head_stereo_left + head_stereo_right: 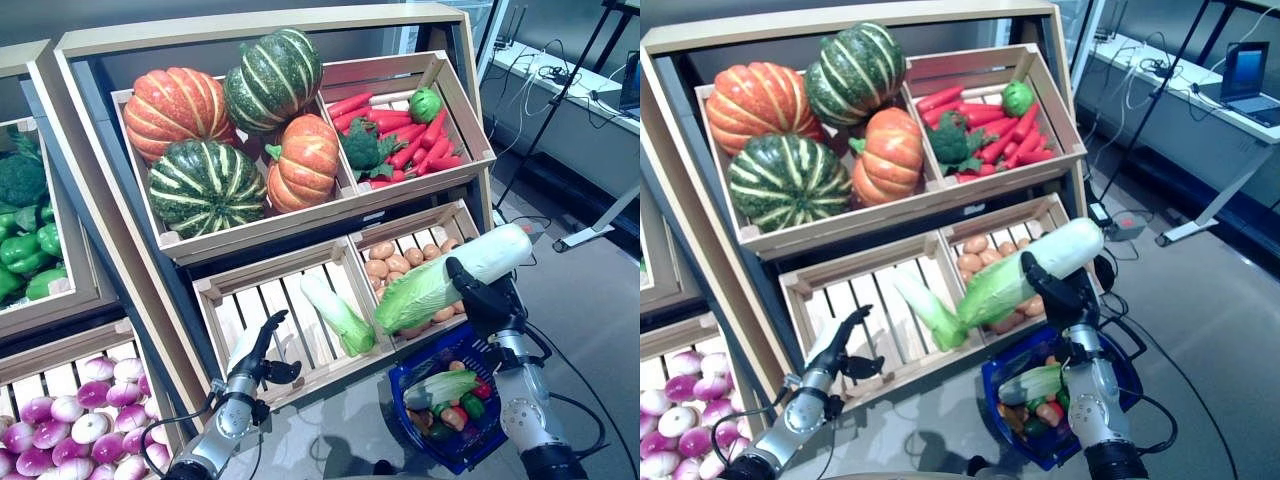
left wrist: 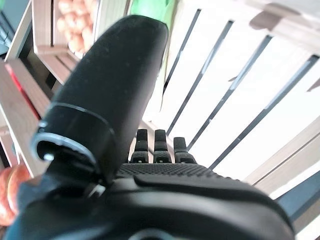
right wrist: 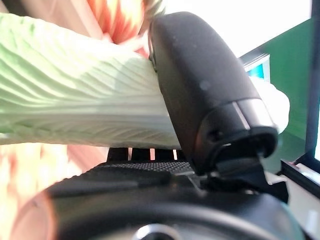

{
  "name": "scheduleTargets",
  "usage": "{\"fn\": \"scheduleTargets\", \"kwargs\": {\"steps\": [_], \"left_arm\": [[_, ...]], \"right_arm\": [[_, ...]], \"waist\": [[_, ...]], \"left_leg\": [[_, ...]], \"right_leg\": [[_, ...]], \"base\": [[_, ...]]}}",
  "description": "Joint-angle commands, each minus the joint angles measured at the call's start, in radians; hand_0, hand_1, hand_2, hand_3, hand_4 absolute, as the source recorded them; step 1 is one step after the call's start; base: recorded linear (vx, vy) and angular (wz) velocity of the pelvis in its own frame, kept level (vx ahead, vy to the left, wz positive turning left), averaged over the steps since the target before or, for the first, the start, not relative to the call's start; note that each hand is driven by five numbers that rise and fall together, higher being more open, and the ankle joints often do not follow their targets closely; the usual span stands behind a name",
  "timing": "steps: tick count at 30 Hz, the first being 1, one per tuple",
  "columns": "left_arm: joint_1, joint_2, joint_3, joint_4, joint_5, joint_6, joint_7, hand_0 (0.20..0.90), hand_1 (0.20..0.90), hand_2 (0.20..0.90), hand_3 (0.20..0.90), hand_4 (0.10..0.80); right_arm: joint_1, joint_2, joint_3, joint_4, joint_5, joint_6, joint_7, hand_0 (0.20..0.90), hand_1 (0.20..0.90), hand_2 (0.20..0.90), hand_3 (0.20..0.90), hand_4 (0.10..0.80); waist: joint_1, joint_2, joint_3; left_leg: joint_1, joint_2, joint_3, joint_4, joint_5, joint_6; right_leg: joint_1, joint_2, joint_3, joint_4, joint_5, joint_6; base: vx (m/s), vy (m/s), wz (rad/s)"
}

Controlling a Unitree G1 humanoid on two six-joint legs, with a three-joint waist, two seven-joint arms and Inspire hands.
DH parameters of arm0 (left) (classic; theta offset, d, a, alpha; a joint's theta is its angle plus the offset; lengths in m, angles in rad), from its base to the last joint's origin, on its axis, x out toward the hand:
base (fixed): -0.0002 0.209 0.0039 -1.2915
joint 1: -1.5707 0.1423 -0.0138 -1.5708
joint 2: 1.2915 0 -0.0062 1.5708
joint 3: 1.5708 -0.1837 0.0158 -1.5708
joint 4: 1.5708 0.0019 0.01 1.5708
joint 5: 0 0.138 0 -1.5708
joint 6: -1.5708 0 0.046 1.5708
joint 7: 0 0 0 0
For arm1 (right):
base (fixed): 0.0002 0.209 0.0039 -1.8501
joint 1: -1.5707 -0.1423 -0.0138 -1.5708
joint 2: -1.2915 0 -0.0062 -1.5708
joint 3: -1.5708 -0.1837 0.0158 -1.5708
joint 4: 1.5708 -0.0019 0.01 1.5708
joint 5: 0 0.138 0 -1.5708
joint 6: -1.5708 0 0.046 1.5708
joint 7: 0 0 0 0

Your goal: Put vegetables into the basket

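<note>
Blue basket at five o'clock already holds several vegetables (one cabbage among them); another cabbage waits in the slatted crate. Right hand has its fingers clasped around a napa cabbage, above the basket at four o'clock; left hand hangs relaxed and empty at seven
</note>
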Motion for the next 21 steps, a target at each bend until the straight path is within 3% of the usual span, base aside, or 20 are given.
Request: {"fn": "scheduleTargets", "kwargs": {"steps": [1, 2, 4, 7, 9, 11, 15, 16, 17, 18, 21], "left_arm": [[-0.091, 0.033, 0.027, -0.090, -0.037, -0.074, 0.047, 0.900, 0.900, 0.900, 0.900, 0.800], [-0.083, 0.038, 0.031, -0.115, -0.044, -0.075, 0.041, 0.900, 0.900, 0.900, 0.900, 0.800], [-0.072, 0.037, 0.037, -0.146, -0.062, -0.075, 0.031, 0.900, 0.900, 0.900, 0.900, 0.800], [-0.063, 0.035, 0.031, -0.179, -0.066, -0.071, 0.028, 0.900, 0.900, 0.900, 0.900, 0.800], [-0.078, 0.042, 0.011, -0.203, -0.078, -0.069, 0.026, 0.900, 0.900, 0.900, 0.900, 0.800], [-0.108, 0.044, 0.000, -0.197, -0.084, -0.069, 0.022, 0.900, 0.900, 0.900, 0.900, 0.800], [-0.139, 0.065, -0.021, -0.200, -0.098, -0.064, 0.011, 0.900, 0.900, 0.900, 0.900, 0.800], [-0.133, 0.073, -0.018, -0.206, -0.100, -0.065, 0.014, 0.900, 0.900, 0.900, 0.900, 0.800], [-0.121, 0.084, -0.009, -0.205, -0.110, -0.062, 0.019, 0.900, 0.900, 0.900, 0.900, 0.800], [-0.124, 0.095, -0.002, -0.196, -0.129, -0.054, 0.016, 0.900, 0.900, 0.900, 0.900, 0.800], [-0.172, 0.111, 0.013, -0.165, -0.189, -0.053, 0.001, 0.900, 0.900, 0.900, 0.900, 0.800]], "right_arm": [[-0.077, -0.093, -0.110, -0.031, -0.105, -0.127, -0.133, 0.300, 0.300, 0.300, 0.300, 0.400], [-0.077, -0.108, -0.113, -0.023, -0.124, -0.127, -0.150, 0.300, 0.300, 0.300, 0.300, 0.400], [-0.080, -0.127, -0.107, -0.019, -0.178, -0.122, -0.195, 0.300, 0.300, 0.300, 0.300, 0.400], [-0.102, -0.136, -0.090, -0.009, -0.190, -0.114, -0.226, 0.300, 0.300, 0.300, 0.300, 0.400], [-0.124, -0.152, -0.076, -0.010, -0.235, -0.112, -0.291, 0.300, 0.300, 0.300, 0.300, 0.400], [-0.142, -0.160, -0.075, 0.010, -0.250, -0.115, -0.321, 0.300, 0.300, 0.300, 0.300, 0.400], [-0.141, -0.144, -0.063, 0.044, -0.319, -0.109, -0.394, 0.300, 0.300, 0.300, 0.300, 0.400], [-0.135, -0.139, -0.061, 0.047, -0.326, -0.111, -0.399, 0.300, 0.300, 0.300, 0.300, 0.400], [-0.141, -0.131, -0.057, 0.066, -0.320, -0.106, -0.399, 0.300, 0.300, 0.300, 0.300, 0.400], [-0.167, -0.132, -0.047, 0.096, -0.310, -0.103, -0.394, 0.300, 0.300, 0.300, 0.300, 0.400], [-0.276, -0.139, -0.008, 0.204, -0.303, -0.083, -0.402, 0.300, 0.300, 0.300, 0.300, 0.400]], "waist": [[-0.014, -0.025, -0.004], [-0.009, -0.037, 0.014], [0.004, -0.046, 0.055], [0.020, -0.034, 0.077], [0.045, -0.017, 0.083], [0.053, -0.013, 0.084], [0.061, 0.005, 0.073], [0.064, 0.007, 0.074], [0.071, 0.012, 0.082], [0.081, 0.014, 0.089], [0.095, 0.021, 0.108]], "left_leg": [[-0.093, -0.028, 0.038, 0.186, -0.104, -0.009], [-0.148, -0.019, 0.036, 0.296, -0.131, -0.017], [-0.224, 0.005, 0.001, 0.406, -0.115, -0.042], [-0.236, 0.024, -0.034, 0.331, -0.074, -0.059], [-0.262, 0.016, -0.107, 0.204, 0.000, -0.073], [-0.269, 0.007, -0.117, 0.164, 0.018, -0.073], [-0.226, 0.008, -0.124, 0.123, 0.010, -0.044], [-0.221, 0.006, -0.128, 0.121, 0.009, -0.038], [-0.207, 0.007, -0.115, 0.123, 0.003, -0.031], [-0.199, 0.013, -0.097, 0.127, -0.003, -0.035], [-0.189, 0.032, -0.074, 0.138, -0.016, -0.050]], "right_leg": [[-0.012, -0.005, 0.035, 0.070, -0.046, 0.006], [-0.022, -0.016, 0.043, 0.084, -0.041, -0.003], [-0.026, -0.026, 0.057, 0.101, -0.026, -0.014], [-0.011, -0.027, 0.071, 0.101, -0.029, -0.006], [0.016, -0.028, 0.089, 0.074, -0.043, 0.008], [0.021, -0.040, 0.081, 0.058, -0.043, 0.019], [-0.034, -0.098, 0.024, 0.184, -0.081, 0.063], [-0.061, -0.104, 0.015, 0.233, -0.082, 0.069], [-0.125, -0.126, -0.028, 0.316, -0.048, 0.085], [-0.147, -0.147, -0.064, 0.325, -0.035, 0.090], [-0.152, -0.157, -0.080, 0.267, -0.039, 0.088]], "base": [[-0.064, -0.065, -0.09], [-0.061, -0.054, -0.08], [-0.025, 0.021, -0.15], [0.088, 0.162, -0.46], [0.101, 0.243, -0.48], [0.043, 0.169, -0.27], [0.083, 0.131, -0.34], [0.074, 0.023, -0.54], [0.066, -0.020, -0.65], [0.050, -0.037, -0.54], [0.061, -0.103, -0.45]]}}
